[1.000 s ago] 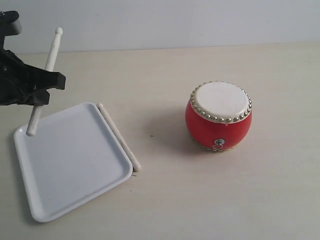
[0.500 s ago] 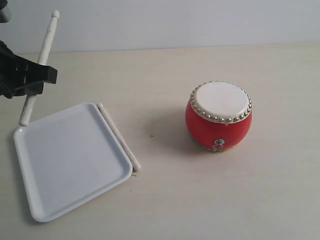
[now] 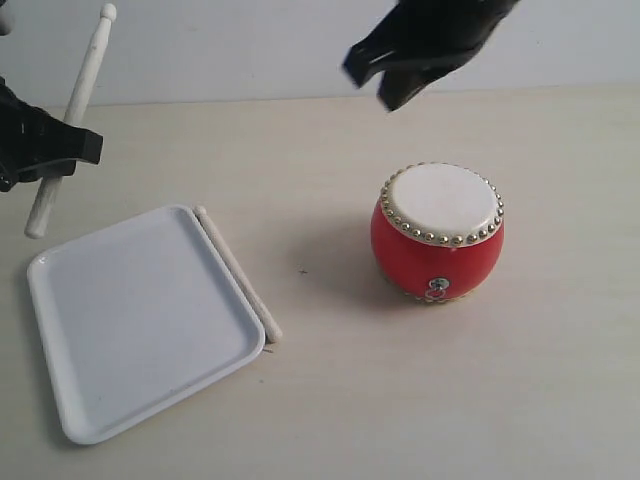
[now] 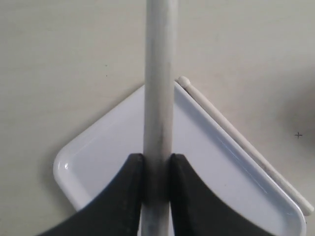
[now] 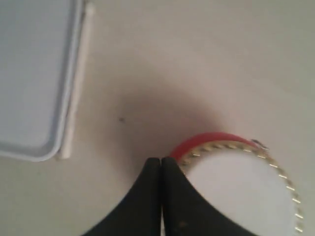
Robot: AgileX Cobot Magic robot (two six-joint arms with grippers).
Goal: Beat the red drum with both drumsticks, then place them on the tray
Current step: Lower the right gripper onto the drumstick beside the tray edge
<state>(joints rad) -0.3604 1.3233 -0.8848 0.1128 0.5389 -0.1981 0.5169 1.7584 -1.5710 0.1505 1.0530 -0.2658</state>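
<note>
The red drum [image 3: 437,234] with its cream skin and gold studs stands right of centre on the table. The white tray [image 3: 140,320] lies at the left. My left gripper [image 3: 55,155] is shut on one drumstick [image 3: 72,118], held nearly upright above the tray's far-left corner; the same drumstick [image 4: 159,83] runs between the fingers in the left wrist view. The other drumstick [image 3: 238,273] lies on the table against the tray's right rim. My right gripper [image 3: 372,85] hangs high above the drum's far-left side, shut and holding nothing, with the drum [image 5: 236,182] below it.
The pale tabletop [image 3: 330,400] stretches bare around the drum and in front of the tray. A light wall [image 3: 250,40] closes the far side.
My left gripper has lifted the drumstick up and left, off the tray's corner. My right gripper has come into view from the top, above the drum.
</note>
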